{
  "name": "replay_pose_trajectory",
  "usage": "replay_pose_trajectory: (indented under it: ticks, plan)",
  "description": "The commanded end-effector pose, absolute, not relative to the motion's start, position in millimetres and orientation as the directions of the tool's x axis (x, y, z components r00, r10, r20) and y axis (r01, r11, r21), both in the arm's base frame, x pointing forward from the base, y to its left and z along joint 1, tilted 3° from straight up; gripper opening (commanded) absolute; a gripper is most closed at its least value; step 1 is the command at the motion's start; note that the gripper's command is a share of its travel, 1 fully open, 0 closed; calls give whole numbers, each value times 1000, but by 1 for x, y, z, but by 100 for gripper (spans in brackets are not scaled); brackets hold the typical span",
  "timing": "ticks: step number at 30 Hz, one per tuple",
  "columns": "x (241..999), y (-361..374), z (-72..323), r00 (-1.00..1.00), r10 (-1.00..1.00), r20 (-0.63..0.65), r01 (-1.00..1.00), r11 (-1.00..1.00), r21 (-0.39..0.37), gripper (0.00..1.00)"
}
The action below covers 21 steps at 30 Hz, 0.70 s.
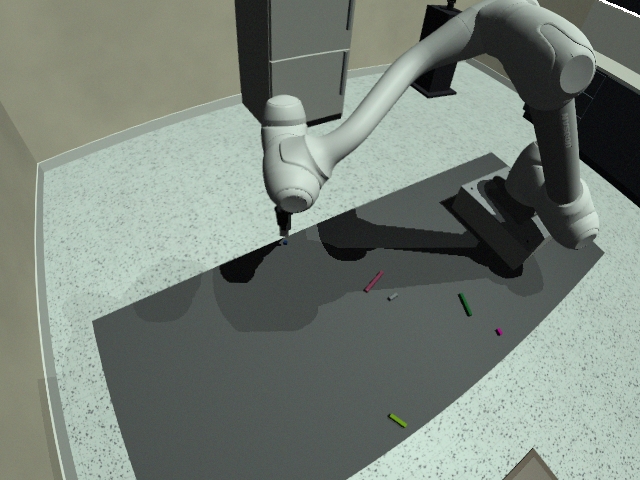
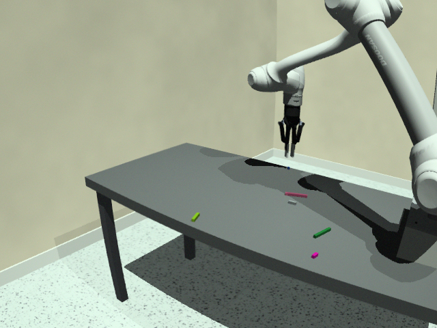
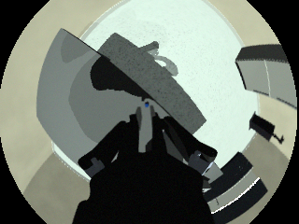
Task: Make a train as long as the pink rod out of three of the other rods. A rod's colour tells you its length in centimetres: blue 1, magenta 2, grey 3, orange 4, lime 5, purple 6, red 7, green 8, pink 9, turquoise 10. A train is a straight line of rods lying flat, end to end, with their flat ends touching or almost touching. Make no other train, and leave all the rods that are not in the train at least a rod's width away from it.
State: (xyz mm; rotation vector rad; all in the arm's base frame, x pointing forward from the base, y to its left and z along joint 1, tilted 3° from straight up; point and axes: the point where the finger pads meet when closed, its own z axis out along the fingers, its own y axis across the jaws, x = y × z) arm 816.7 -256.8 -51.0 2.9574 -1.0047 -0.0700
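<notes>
A tiny blue rod [image 1: 284, 241] lies at the far edge of the dark table; it also shows in the exterior view [image 2: 288, 167] and in the wrist view [image 3: 148, 105]. My gripper [image 2: 289, 154] hangs straight above it, well clear of the table, with its fingers partly closed, a narrow gap between them, holding nothing. The pink rod [image 1: 373, 281] lies mid-table with a short grey rod [image 1: 392, 296] close beside it. A green rod [image 1: 465, 304] and a small magenta rod [image 1: 498, 331] lie to the right. A lime rod [image 1: 397, 420] lies alone near the front edge.
The robot's base block [image 1: 496, 217] stands on the table's right end. The blue rod sits right at the table's far edge, with floor beyond it. A tall grey cabinet [image 1: 294, 51] stands behind the table.
</notes>
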Motion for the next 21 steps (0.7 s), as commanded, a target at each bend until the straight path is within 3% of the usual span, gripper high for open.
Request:
replay_pose_trajectory:
  ticks: [1,21]
  plan:
    - [816,-259,-60,792,-610,-34,-609,-792,34,23]
    - [815,-259,-84,792,-610,-34,-609,-792,34,23]
